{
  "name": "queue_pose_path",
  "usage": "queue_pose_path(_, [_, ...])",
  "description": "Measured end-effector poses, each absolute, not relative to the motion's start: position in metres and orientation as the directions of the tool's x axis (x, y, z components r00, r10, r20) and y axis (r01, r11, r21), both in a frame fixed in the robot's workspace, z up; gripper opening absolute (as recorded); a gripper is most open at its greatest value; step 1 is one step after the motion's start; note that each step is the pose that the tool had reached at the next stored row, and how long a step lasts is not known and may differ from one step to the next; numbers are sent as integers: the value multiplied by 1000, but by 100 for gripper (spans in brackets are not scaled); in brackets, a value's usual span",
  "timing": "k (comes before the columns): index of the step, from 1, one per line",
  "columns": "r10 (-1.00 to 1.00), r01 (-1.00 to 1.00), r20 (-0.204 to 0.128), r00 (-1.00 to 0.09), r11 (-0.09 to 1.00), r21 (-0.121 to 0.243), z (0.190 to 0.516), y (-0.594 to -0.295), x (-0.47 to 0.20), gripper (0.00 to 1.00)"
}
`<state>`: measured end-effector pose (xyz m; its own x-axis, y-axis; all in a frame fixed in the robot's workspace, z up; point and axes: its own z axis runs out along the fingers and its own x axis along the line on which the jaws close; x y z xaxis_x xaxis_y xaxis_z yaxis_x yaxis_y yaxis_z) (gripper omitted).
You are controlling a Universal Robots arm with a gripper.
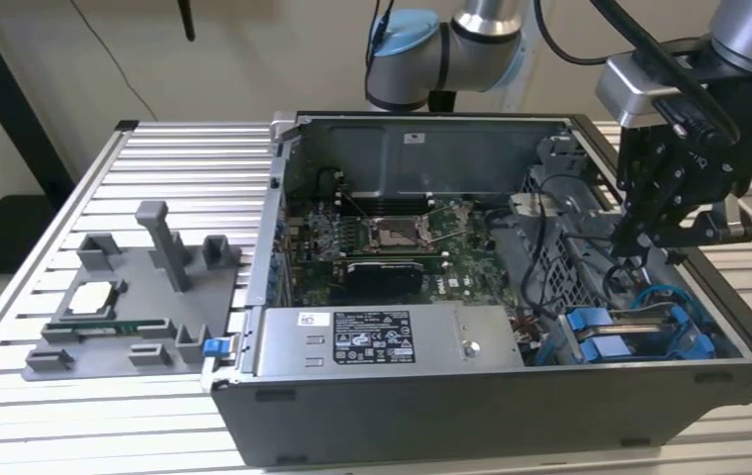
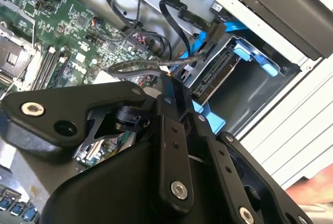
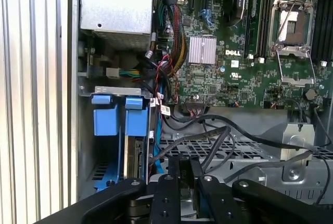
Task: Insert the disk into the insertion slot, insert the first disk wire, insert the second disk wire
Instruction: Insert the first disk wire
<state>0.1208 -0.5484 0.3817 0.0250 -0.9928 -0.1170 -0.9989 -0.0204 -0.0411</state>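
disk (image 2: 214,75): in slot (image 2: 244,96), standing on its thin edge, long side level | hand (image 2: 173,89): narrow, pinching a wire (image 2: 140,66) just beside the disk

The gripper (image 2: 174,87) covers the near end of the insertion slot (image 2: 248,89). Inside the slot the disk (image 2: 210,78) shows edge-on, its label hidden. Wires (image 2: 130,66) beside the slot pass behind the gripper.

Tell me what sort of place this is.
Likely a robotics lab or test bench: an open computer case sits on a slatted aluminium table, beside a grey parts fixture.
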Motion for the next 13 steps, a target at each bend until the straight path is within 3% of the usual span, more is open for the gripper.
queue_pose_path(13, [-993, -1000, -112, 22, -21, -15, 376, -559, 131, 0])
